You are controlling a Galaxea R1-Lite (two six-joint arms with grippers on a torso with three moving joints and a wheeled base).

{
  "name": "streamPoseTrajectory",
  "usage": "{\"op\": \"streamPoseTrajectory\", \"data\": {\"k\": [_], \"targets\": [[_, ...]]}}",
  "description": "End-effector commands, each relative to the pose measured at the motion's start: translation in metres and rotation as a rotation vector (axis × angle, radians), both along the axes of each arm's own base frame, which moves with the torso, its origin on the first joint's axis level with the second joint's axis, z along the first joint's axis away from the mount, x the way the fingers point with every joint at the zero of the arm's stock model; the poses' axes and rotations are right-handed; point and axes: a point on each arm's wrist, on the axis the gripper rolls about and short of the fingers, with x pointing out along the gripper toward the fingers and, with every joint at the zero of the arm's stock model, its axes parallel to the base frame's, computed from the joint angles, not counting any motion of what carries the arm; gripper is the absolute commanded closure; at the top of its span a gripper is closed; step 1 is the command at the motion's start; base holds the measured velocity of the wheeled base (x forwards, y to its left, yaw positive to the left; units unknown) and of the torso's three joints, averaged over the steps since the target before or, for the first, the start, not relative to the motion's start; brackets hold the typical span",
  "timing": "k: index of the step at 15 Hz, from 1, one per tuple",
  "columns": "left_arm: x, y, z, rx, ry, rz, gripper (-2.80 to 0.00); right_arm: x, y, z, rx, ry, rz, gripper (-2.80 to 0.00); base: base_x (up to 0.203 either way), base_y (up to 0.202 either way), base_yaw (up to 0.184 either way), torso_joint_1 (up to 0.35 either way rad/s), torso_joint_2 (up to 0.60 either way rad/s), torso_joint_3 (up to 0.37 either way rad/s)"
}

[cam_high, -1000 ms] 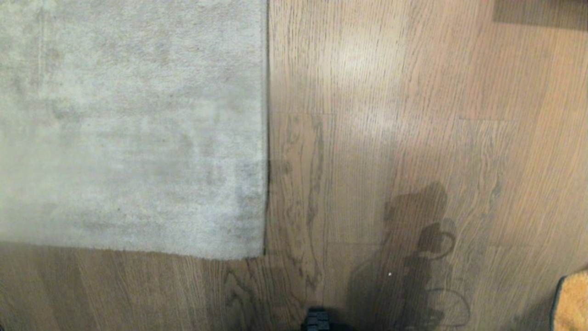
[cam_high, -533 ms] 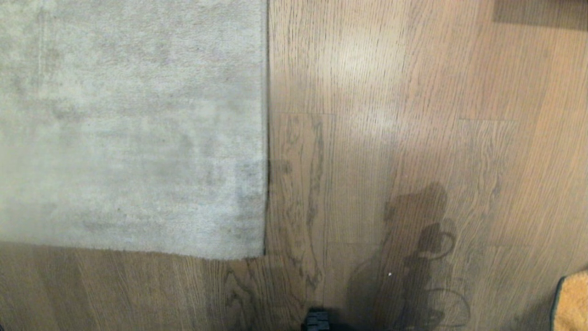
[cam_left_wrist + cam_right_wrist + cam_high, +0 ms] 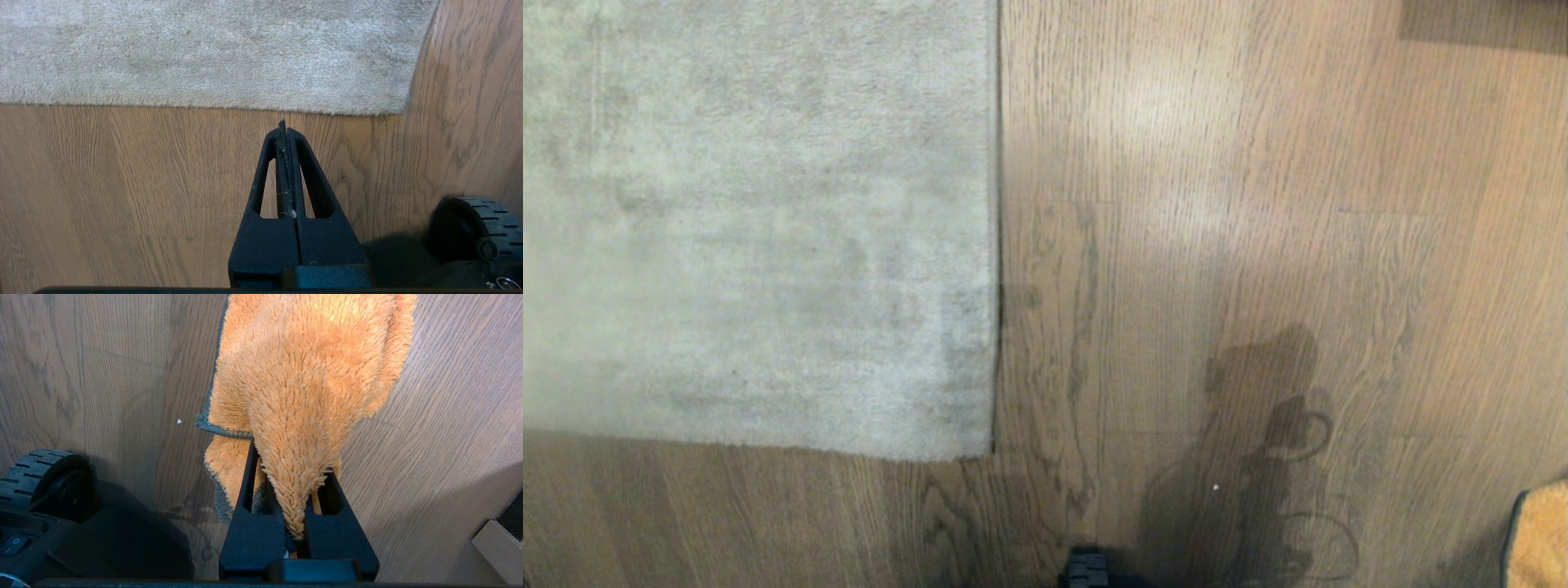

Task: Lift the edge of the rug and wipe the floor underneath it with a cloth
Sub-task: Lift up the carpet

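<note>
Both jaws of the right pincer clamp the cloth.

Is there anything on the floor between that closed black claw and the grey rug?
Nothing: the left wrist view shows only bare floor between the shut left gripper and the rug edge.

The rug is pale grey short-pile cloth, matt and slightly mottled, lying on brown wood-grain floor with a soft sheen, while well to the right of the rug's corner the cloth is fuzzy orange pile edged in dark grey, clamped in a matt black plastic pincer.
</note>
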Motion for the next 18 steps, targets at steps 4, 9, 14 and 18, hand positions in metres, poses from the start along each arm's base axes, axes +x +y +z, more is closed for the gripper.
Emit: {"op": "streamPoseTrajectory", "data": {"k": [4, 9, 14, 18], "targets": [[0.000, 0.000, 0.001, -0.001, 0.010, 0.000, 0.00, 0.000, 0.000, 0.000, -0.001, 0.001, 0.001, 0.00, 0.000, 0.000, 0.000, 0.000, 0.00, 0.000], [0.003, 0.000, 0.021, -0.027, 0.032, -0.007, 0.00, 0.000, 0.000, 0.000, -0.001, 0.001, 0.001, 0.00, 0.000, 0.000, 0.000, 0.000, 0.00, 0.000], [0.019, -0.001, 0.058, -0.045, 0.111, -0.074, 0.00, 0.000, 0.000, 0.000, -0.001, 0.001, 0.001, 0.00, 0.000, 0.000, 0.000, 0.000, 0.00, 0.000], [0.046, -0.006, 0.087, -0.025, 0.217, -0.254, 0.00, 0.000, 0.000, 0.000, -0.001, 0.001, 0.001, 0.00, 0.000, 0.000, 0.000, 0.000, 0.00, 0.000]]}}
